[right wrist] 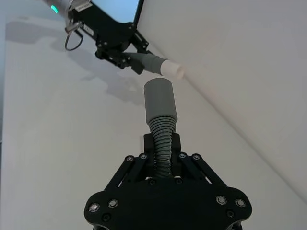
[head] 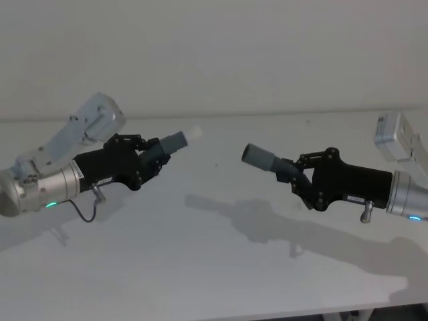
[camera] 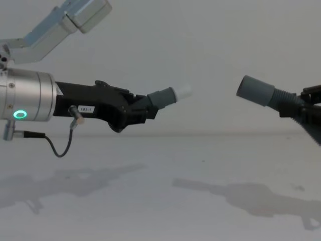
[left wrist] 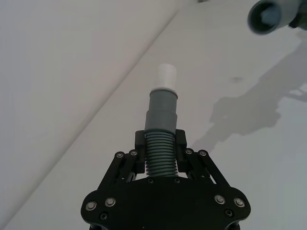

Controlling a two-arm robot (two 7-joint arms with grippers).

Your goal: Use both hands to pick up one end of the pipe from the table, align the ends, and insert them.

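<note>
Head cam looked forward and down on the table (head: 214,281), mid-range: left gripper (head: 150,160) at 9 o'clock, right gripper (head: 295,174) at 3. Chest cam sat lower, side-on, sharing both. Wrist cams looked close along their own grippers. Left's also caught the hollow pipe piece (left wrist: 271,17) far off, right's the white-tipped pipe piece (right wrist: 156,62).

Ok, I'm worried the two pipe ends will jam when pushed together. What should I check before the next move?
1. Left gripper, jaws shut on white-tipped piece at its ribbed part: ok.
2. Right gripper, jaws shut on hollow piece: ok.
3. Both pieces clear of the table: ok.
4. White tip and hollow end facing each other: ok.
5. Both ends on one line: not ok; each tilts upward.
6. Hollow end free inside: cannot tell.
</note>
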